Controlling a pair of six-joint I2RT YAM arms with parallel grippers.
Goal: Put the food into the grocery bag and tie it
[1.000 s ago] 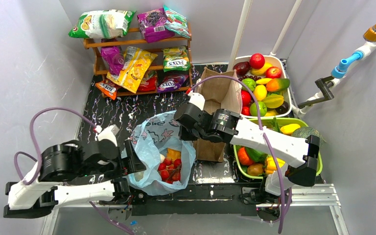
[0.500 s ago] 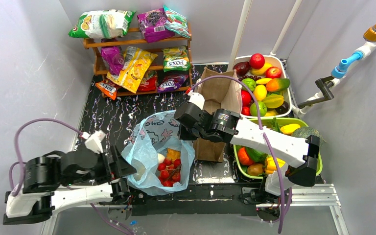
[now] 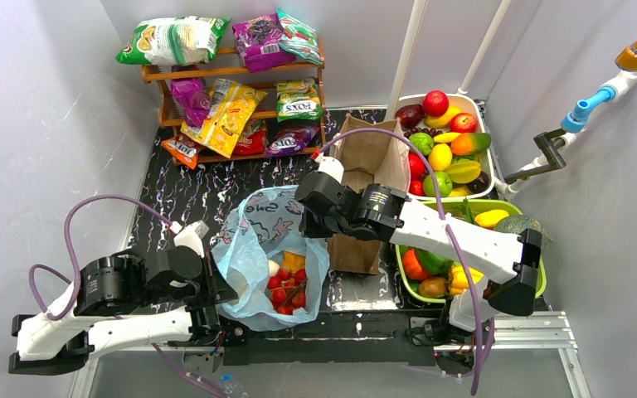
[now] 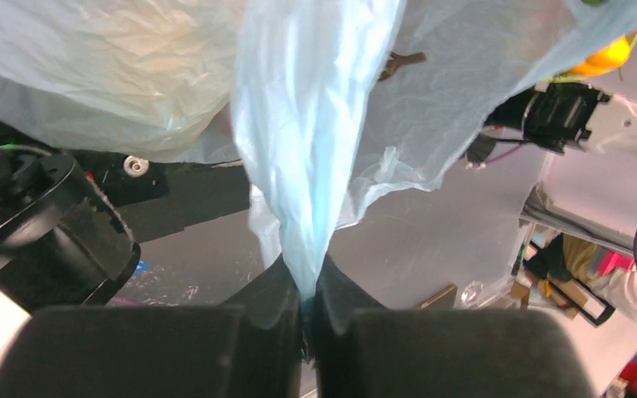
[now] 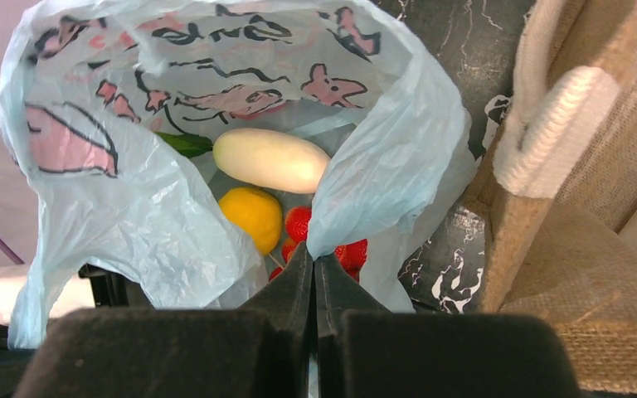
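As left pincer (image 4: 307, 290) pinches grocery bag (image 4: 299, 124), FOXS packets (image 3: 299, 101) beyond

Two arms, same build.

Left arm (image 3: 91, 332): long white shell links with fat black drum-shaped joints between them.

Right arm (image 3: 456, 236): same white links, black joint housings, and a black cap at the elbow.

Each arm carries a small white box (image 3: 189, 238) near the wrist and a purple cable (image 3: 91, 203) (thin, smooth-skinned) running along it.

Left gripper (image 4: 307, 290) and right gripper (image 5: 313, 261): matte black, with blocky fingers tapering to thin tips.
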